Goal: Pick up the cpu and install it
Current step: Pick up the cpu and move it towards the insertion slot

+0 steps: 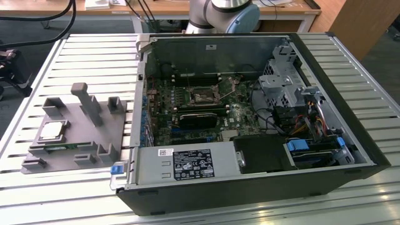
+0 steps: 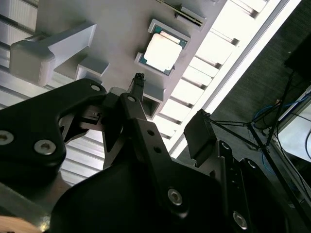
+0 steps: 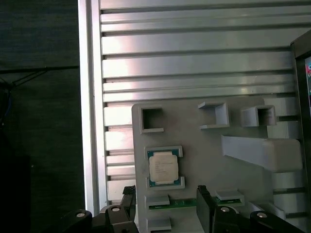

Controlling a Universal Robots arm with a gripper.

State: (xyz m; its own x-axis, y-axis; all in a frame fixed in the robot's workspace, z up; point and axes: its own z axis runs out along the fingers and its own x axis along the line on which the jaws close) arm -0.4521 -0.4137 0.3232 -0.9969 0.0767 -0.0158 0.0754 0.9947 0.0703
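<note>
1. None of the job is done yet, by my reading: the cpu lies in its grey holder on the slatted worktop, at the exterior view's left of the open computer case.
2. My claw hovers over the chip, spread wide and empty.
3. The board socket inside the case looks vacant.
4. Raised lips hem two sides of the chip; the other two sides look free.
5. A tall post and a green memory stick crowd the holder nearby, and the case walls ring the socket.
</note>
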